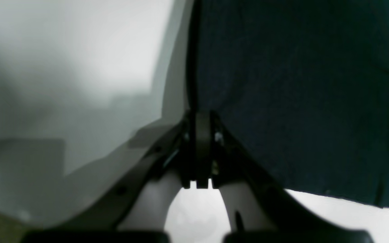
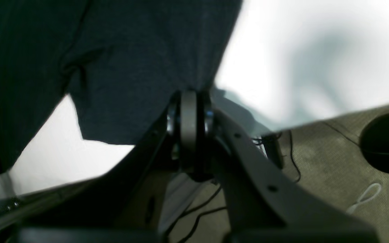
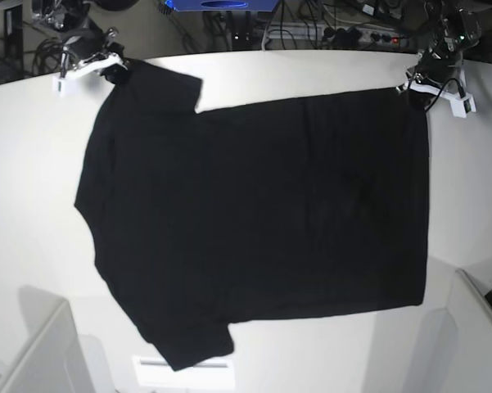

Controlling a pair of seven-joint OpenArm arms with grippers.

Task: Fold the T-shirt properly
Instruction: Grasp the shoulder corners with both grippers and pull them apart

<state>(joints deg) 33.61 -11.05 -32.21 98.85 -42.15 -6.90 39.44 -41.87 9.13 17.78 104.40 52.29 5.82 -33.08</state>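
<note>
The black T-shirt is spread plain side up across the white table; no print shows. One sleeve points to the far left corner, the other to the front. My right gripper is shut on the far-left sleeve; the right wrist view shows it pinching the cloth's edge. My left gripper is shut on the far-right hem corner; the left wrist view shows it pinching the dark cloth.
Cables and equipment lie behind the table's far edge. Pale box-like shapes stand at the front left and front right. In the right wrist view the olive floor carries cables and a black round object.
</note>
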